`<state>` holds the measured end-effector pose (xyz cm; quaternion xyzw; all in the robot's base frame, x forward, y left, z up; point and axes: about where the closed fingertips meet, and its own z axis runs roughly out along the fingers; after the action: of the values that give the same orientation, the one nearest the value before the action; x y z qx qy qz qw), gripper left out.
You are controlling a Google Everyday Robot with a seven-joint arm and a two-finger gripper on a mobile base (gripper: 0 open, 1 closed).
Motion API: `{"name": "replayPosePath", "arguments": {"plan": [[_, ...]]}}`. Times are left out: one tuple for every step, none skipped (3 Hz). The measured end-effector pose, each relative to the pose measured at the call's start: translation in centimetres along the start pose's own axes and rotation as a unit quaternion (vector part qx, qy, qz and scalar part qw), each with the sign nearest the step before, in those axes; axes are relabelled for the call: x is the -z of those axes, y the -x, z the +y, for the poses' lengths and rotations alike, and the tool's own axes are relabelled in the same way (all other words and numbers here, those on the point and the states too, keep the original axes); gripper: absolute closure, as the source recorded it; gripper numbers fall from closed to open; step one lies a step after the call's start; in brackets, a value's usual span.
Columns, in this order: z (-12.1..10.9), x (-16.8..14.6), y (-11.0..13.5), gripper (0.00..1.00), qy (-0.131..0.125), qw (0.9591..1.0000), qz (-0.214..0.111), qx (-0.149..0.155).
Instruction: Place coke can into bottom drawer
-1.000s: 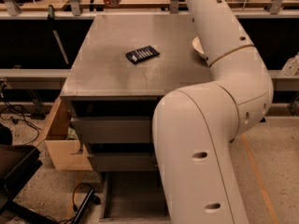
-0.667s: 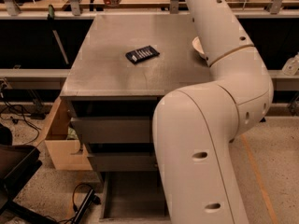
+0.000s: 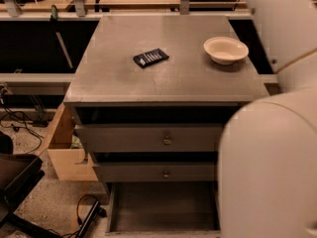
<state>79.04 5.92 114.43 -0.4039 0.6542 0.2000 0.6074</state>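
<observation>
Grey metal tabletop [image 3: 173, 78] now reads almost whole. The robot arm [image 3: 270, 167], which a second ago covered the right-front corner and most of the cabinet front, has swung off to the right margin of the view.

Newly exposed:
- white bowl [image 3: 226, 49], complete, near the right edge toward the far right corner; it looks empty.
- two knobbed drawers, upper [image 3: 148, 139] and middle [image 3: 153, 172], both pushed in.
- bottom drawer [image 3: 163, 207], pulled out below the front edge, its floor bare where visible; its right end is behind the arm.

Unchanged: small dark flat object [image 3: 151, 58], left of centre, well apart from the bowl.

Gripper: out of frame; only the upper links show, so I cannot tell where it hangs or whether it holds anything.

Coke can: not visible on the tabletop or in the drawer. It may be hidden by the arm or carried out of view; cannot tell.

Judgement: the drawer is ready to receive, and the placing is not yet done. The arm's shift clears the line to the drawer.
</observation>
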Motion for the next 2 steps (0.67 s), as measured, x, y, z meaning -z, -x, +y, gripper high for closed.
{"name": "replayPosePath", "arguments": {"plan": [[0.2,10.0,4.8,1.0,-0.051,0.9981,-0.034,-0.002],[4.7,16.4,7.0,1.0,-0.056,0.9971,-0.05,-0.01]]}}
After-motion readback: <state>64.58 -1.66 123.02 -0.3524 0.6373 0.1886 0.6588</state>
